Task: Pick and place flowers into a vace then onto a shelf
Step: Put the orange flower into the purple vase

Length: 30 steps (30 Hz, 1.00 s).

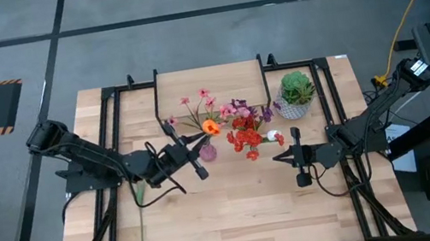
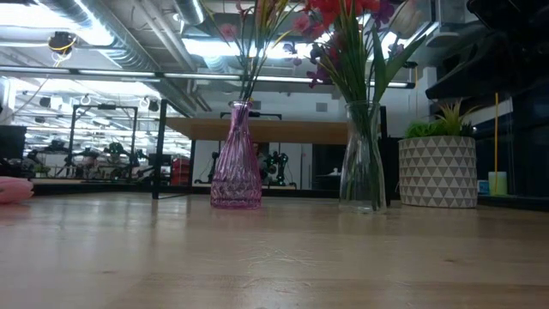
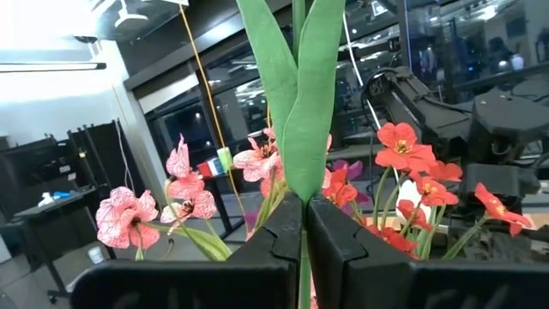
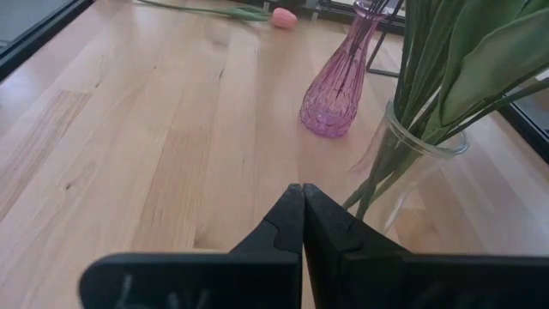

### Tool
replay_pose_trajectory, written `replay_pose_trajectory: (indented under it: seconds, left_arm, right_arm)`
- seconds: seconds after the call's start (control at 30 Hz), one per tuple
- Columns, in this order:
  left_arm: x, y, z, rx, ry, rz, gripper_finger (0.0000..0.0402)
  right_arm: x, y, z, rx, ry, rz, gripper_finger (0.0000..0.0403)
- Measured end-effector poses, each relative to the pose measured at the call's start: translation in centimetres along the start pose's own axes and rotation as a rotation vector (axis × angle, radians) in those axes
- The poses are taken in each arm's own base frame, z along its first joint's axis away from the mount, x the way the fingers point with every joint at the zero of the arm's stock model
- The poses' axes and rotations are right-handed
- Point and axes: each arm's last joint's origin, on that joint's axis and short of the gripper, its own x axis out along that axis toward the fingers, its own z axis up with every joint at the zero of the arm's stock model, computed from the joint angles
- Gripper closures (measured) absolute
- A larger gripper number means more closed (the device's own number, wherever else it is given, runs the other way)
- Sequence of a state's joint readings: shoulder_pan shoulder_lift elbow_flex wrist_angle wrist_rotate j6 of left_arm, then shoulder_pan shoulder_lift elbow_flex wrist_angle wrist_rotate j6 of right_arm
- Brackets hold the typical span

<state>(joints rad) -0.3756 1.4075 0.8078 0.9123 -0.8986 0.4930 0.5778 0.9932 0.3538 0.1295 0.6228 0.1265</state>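
My left gripper (image 1: 199, 143) (image 3: 304, 215) is shut on a green-leaved flower stem (image 3: 300, 103) beside the pink glass vase (image 1: 207, 150) (image 2: 236, 159). An orange tulip (image 1: 211, 126) shows just past its fingertips. The pink vase holds small pink blossoms (image 3: 184, 184). A clear vase (image 2: 362, 159) (image 4: 403, 163) stands right of it, holding red flowers (image 1: 244, 139). A pink tulip (image 4: 283, 17) lies on the table at the left, stem (image 1: 141, 227) toward the near edge. My right gripper (image 1: 277, 159) (image 4: 302, 193) hovers shut near the clear vase, touching nothing. The shelf (image 1: 209, 82) stands at the far middle. My left gripper pinches the stem between its two fingers, just below the base of the long green leaves (image 3: 302, 193). The fingers come about level from the table's left and lie across the stem. The leaves stand upright above the fingers. The stem's lower end is hidden below them.
A spiky green plant in a white patterned pot (image 1: 297, 90) (image 2: 437, 167) stands at the far right. Black frame rails (image 1: 114, 136) run along both sides of the wooden table. Bare tabletop (image 1: 238, 212) lies toward the near edge.
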Motion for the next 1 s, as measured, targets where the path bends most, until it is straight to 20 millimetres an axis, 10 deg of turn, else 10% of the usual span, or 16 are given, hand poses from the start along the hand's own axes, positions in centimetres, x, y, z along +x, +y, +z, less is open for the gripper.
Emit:
replay_pose_trajectory:
  seconds: [1.0]
  left_arm:
    - [0.3, -0.7, -2.1, 0.006, 0.126, 0.021, 0.0398]
  right_arm:
    - [0.0, 0.0, 0.0, 0.003, -0.001, 0.000, 0.0399]
